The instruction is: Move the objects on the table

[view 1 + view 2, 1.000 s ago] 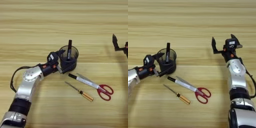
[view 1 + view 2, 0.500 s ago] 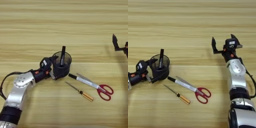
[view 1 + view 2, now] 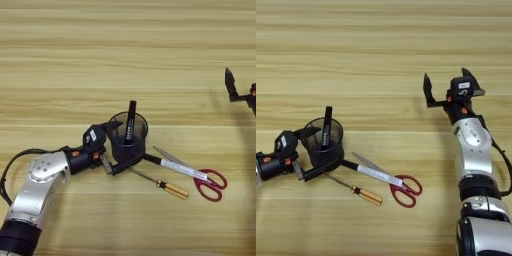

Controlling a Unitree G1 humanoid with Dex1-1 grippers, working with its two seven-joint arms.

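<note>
On the near left part of the table (image 3: 125,50) stands a black wire-mesh pen cup (image 3: 134,146). A slim black marker (image 3: 131,119) is upright inside it. My left gripper (image 3: 120,146) is open around the cup, one finger at its far side and one along its near base. A white-bodied marker with one black end (image 3: 178,169) lies flat to the right, its left end touching the cup's base. My right gripper (image 3: 448,89) hovers open at the right, well away from the cup and holding nothing.
Red-handled scissors (image 3: 209,182) lie beside the white marker, blades pointing toward the cup. A screwdriver with an orange handle (image 3: 172,189) lies just in front of them. My left forearm (image 3: 42,177) comes in from the lower left corner.
My left gripper has dragged the cup with the black marker leftward and nearer, up against the white marker's end. The right arm has not moved.
</note>
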